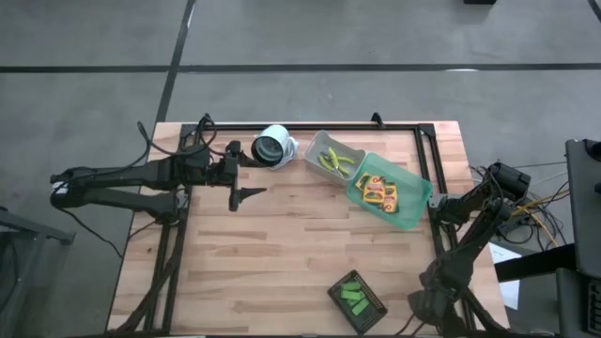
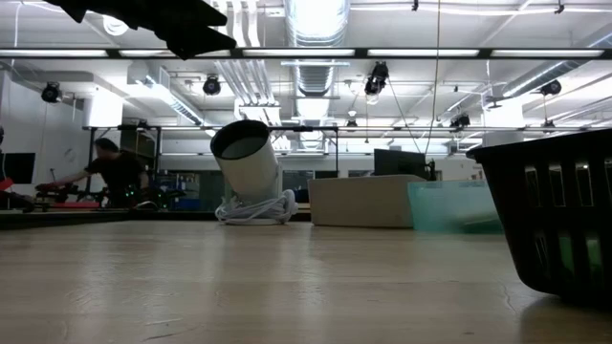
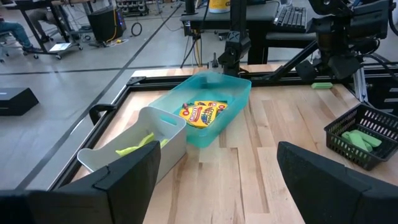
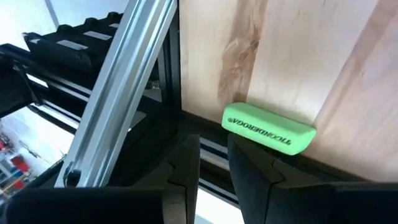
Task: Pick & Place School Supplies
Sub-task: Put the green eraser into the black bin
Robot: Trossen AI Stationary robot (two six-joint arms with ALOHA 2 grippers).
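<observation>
On the high view the left gripper (image 1: pixel 246 192) hangs over the desk (image 1: pixel 282 253) at about ten o'clock from the desk's middle, its fingers (image 3: pixel 124 177) spread wide and released, nothing between them. Ahead of it stand two bins side by side. The grey bin (image 1: pixel 335 157) holds the yellow-handled scissor-like tools (image 1: pixel 334 161), and the green bin (image 1: pixel 413 200), touching it at about four o'clock, holds the yellow packs (image 1: pixel 380 192). Both bins lie well apart from the left fingers. A white open-mouthed cylinder (image 1: pixel 273 146) stands at about one o'clock from the left gripper, near the desk's far edge.

The dark tray (image 1: pixel 373 305) sits near the front edge at about five o'clock from the desk's middle, with several green blocks (image 1: pixel 353 293) lying in it.

The right gripper (image 4: pixel 214 171) is at the desk's right edge, by the metal frame rail (image 4: pixel 124 81). One green block (image 4: pixel 268 127) lies on the wood at that edge, just beyond the right fingers (image 4: pixel 252 177) and slightly to one side of the gap between them. The fingers stand close together with a narrow gap and nothing grasped; the block is not between them.
</observation>
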